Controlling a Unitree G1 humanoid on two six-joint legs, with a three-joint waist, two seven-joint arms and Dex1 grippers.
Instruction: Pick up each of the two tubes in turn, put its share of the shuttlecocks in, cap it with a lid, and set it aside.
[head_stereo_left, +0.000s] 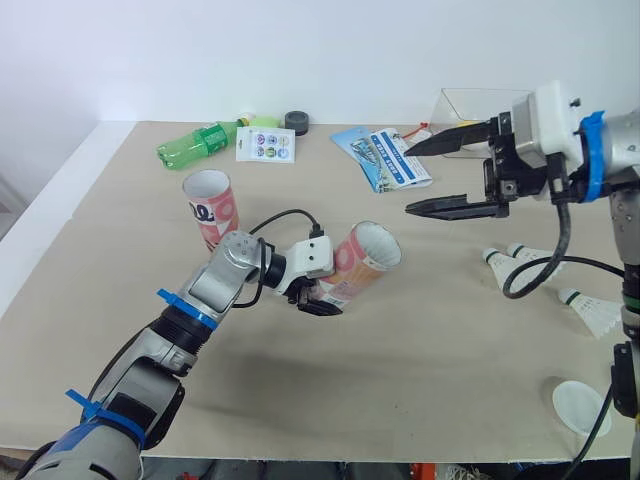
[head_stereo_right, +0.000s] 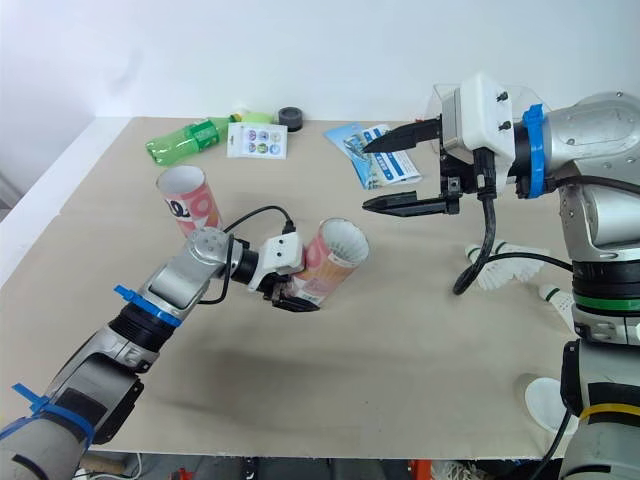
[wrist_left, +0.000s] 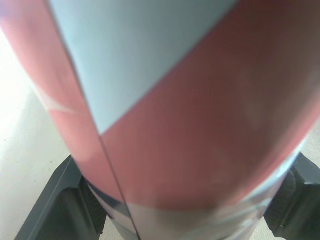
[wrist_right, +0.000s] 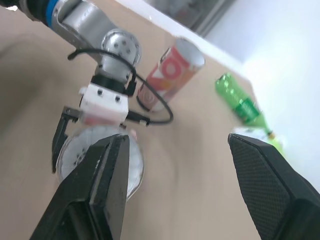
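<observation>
My left gripper (head_stereo_left: 322, 296) is shut on a pink and white tube (head_stereo_left: 358, 262), held tilted just above the table with its open mouth facing right. In the left wrist view the tube (wrist_left: 190, 115) sits between both fingers (wrist_left: 62, 202). A second tube (head_stereo_left: 211, 205) stands upright behind my left arm. My right gripper (head_stereo_left: 407, 181) hangs open and empty above the table, right of the held tube's mouth (wrist_right: 100, 157). Three shuttlecocks (head_stereo_left: 512, 262) lie at the right. A white lid (head_stereo_left: 581, 406) rests near the front right corner.
A green bottle (head_stereo_left: 196, 144), a sticker card (head_stereo_left: 266, 145), a black tape roll (head_stereo_left: 296, 121) and blue leaflets (head_stereo_left: 384, 156) lie along the back of the table. A clear container (head_stereo_left: 470, 104) stands behind my right gripper.
</observation>
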